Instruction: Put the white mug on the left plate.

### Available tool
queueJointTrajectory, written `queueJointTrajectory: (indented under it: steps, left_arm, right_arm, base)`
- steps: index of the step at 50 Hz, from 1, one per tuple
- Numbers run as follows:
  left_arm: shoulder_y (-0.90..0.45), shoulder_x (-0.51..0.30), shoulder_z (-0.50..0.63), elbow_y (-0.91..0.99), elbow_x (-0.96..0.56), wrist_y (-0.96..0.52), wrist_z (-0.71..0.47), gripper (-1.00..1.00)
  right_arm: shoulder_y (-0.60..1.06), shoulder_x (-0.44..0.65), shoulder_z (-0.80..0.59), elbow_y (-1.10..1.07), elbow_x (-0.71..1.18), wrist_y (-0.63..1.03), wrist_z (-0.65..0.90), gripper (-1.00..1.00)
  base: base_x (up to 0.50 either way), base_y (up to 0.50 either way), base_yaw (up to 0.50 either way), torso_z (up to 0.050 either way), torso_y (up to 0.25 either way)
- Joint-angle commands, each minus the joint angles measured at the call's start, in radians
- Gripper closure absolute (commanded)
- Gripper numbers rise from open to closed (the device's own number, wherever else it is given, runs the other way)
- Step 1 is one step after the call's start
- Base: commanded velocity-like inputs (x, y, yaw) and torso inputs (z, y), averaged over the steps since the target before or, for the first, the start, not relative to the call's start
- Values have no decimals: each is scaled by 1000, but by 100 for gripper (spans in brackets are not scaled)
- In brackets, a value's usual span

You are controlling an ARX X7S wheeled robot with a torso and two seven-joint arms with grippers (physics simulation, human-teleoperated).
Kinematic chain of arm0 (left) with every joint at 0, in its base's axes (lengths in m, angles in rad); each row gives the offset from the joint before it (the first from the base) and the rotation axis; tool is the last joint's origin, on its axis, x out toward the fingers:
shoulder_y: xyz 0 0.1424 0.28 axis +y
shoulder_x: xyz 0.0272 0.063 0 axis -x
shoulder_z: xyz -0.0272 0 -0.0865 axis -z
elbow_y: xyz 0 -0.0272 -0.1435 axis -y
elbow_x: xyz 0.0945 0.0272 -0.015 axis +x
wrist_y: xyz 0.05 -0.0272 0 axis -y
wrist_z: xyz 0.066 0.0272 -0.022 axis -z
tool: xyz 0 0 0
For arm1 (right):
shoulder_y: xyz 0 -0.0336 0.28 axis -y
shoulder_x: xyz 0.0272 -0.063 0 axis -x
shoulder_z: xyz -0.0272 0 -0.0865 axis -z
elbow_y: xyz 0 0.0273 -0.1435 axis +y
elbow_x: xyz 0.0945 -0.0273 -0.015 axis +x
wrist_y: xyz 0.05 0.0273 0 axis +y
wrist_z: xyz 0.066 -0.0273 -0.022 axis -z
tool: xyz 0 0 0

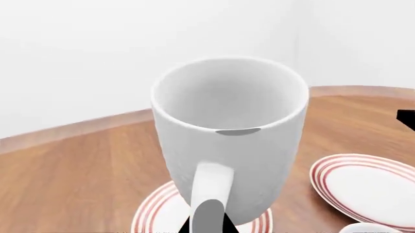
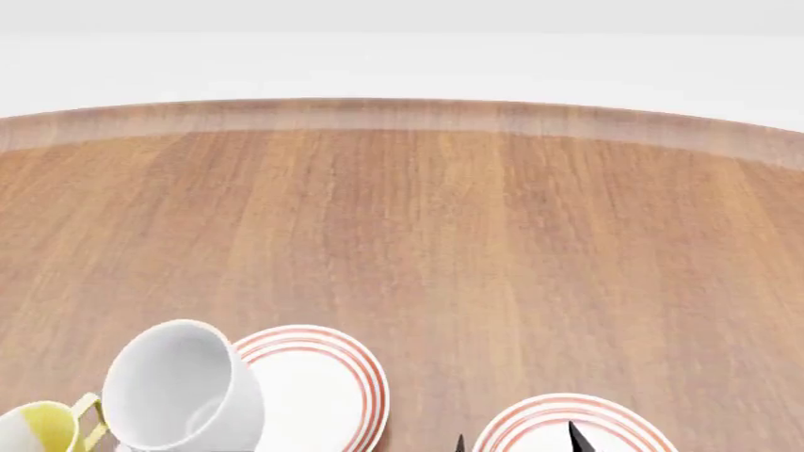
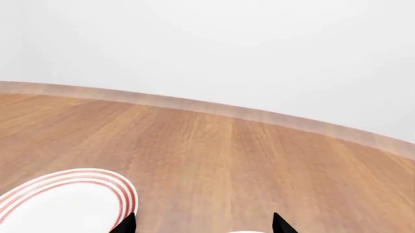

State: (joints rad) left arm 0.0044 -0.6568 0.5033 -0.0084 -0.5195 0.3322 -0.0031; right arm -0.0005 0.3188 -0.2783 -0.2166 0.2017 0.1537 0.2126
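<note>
The white mug (image 2: 184,388) is seen in the head view at the near left of the wooden table (image 2: 440,235), tilted, with its open mouth turned up and toward the near side, and its right side overlapping the left edge of the left plate (image 2: 329,377). In the left wrist view the same mug (image 1: 230,136) fills the middle of the picture, its loop handle turned toward the camera, and the red-ringed rim of the left plate (image 1: 155,208) is visible directly below its base; whether the base is touching the plate or is held just above it cannot be told. The left gripper (image 1: 209,219) is shown only as a grey piece and two dark tips at the handle, so a grasp on the mug is suggested but cannot be confirmed. A second red-ringed plate (image 2: 571,426) is placed to the right, near the table's near edge, well apart from the first. A smaller mug with a yellow inside (image 2: 38,428) is seen just left of the white mug. The right gripper (image 3: 202,224) is shown in the right wrist view as two dark fingertips spread wide apart with nothing between them, hanging over the right plate (image 3: 65,199).
</note>
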Motion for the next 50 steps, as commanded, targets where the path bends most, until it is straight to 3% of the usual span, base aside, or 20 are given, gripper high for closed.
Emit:
queueJointTrajectory:
  steps: [1, 50]
  left_arm:
    - [-83, 33, 16, -62, -17, -46, 38, 100]
    - [-390, 279, 53, -584, -31, -73, 205, 100]
  right_arm:
    - [-4, 7, 8, -22, 13, 0, 5, -100]
    - [-12, 15, 5, -1, 31, -36, 12, -100]
  base:
    - [0, 0, 0, 0, 0]
    - [0, 0, 0, 0, 0]
